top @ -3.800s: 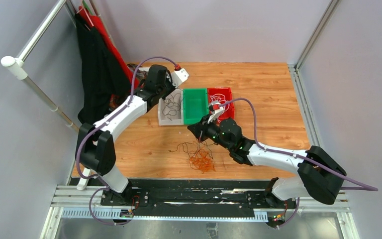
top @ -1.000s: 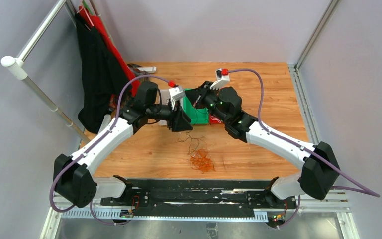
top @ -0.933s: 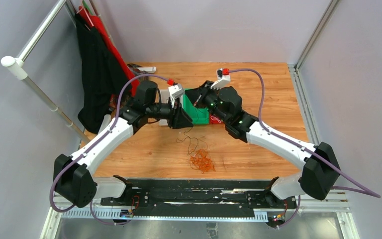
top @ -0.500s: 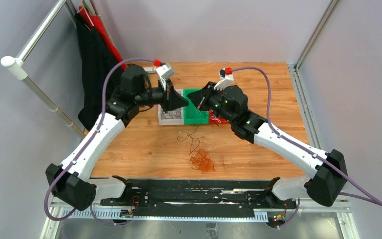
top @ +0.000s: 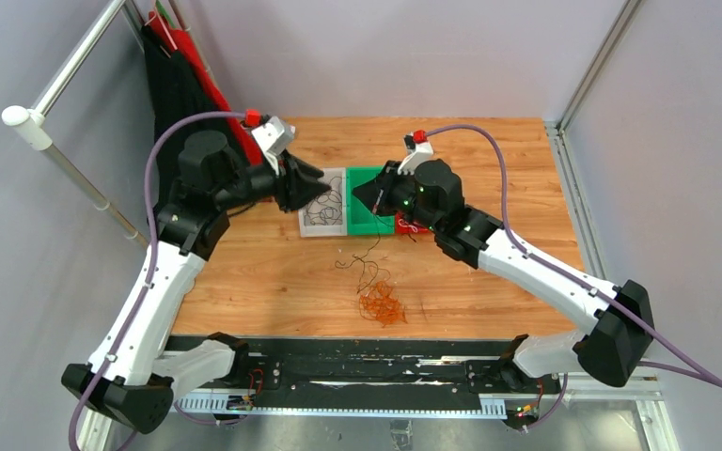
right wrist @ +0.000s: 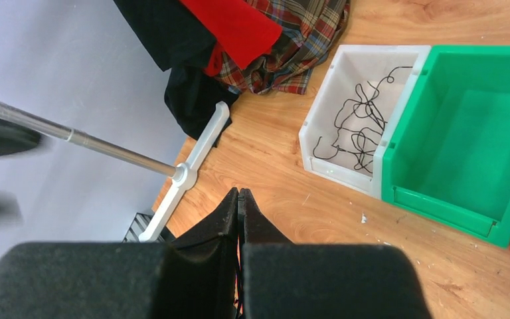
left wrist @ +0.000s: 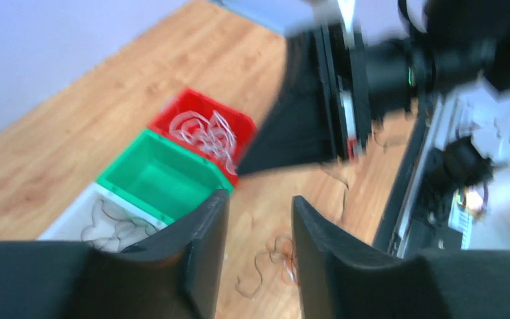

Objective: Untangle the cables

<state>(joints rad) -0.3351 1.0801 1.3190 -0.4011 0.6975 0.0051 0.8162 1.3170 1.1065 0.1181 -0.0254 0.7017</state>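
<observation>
A tangle of orange cables [top: 381, 306] lies on the wooden table, with thin dark cables [top: 368, 265] running up from it. My right gripper [top: 358, 198] hangs above the green bin [top: 366, 180], shut on a thin dark strand; in the right wrist view its jaws [right wrist: 239, 193] press together with the strand between them. My left gripper [top: 316, 178] hovers over the white bin [top: 322, 231]. It is open and empty [left wrist: 259, 203]. Black cables [right wrist: 358, 126] lie in the white bin [right wrist: 319, 143].
Three bins stand in a row: white, green [right wrist: 465, 139] and red [left wrist: 202, 126], the red one holding pale cables. Dark and red clothes [top: 188, 113] hang on a metal rack [top: 66, 80] at the back left. The rack's white foot [right wrist: 189, 169] rests on the table.
My left gripper drew back left from the right gripper to above the white bin, shut for a moment and now stands open. The right gripper rose and stays shut.
</observation>
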